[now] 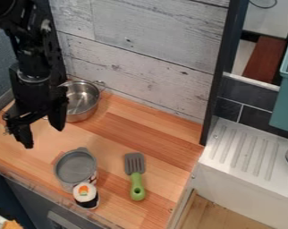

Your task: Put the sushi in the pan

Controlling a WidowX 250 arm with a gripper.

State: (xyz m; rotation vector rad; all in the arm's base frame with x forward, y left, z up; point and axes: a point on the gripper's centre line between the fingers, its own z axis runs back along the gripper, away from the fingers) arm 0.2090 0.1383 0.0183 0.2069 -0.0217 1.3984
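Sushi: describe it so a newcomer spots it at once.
On the wooden counter, find the round grey pan beside the green-handled grey spatula. At the pan's near edge sits the sushi, a black-sided roll; only it has a white top and orange centre.

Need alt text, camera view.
Toy sushi roll at the near side of a round gray container on a wooden counter. Open black end effector hangs over the counter; green-handled spatula right of the container, metal pot by the plank wall.

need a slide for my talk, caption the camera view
Open end effector over a wooden counter: sushi beside a gray container, a metal pot, a green-handled spatula.
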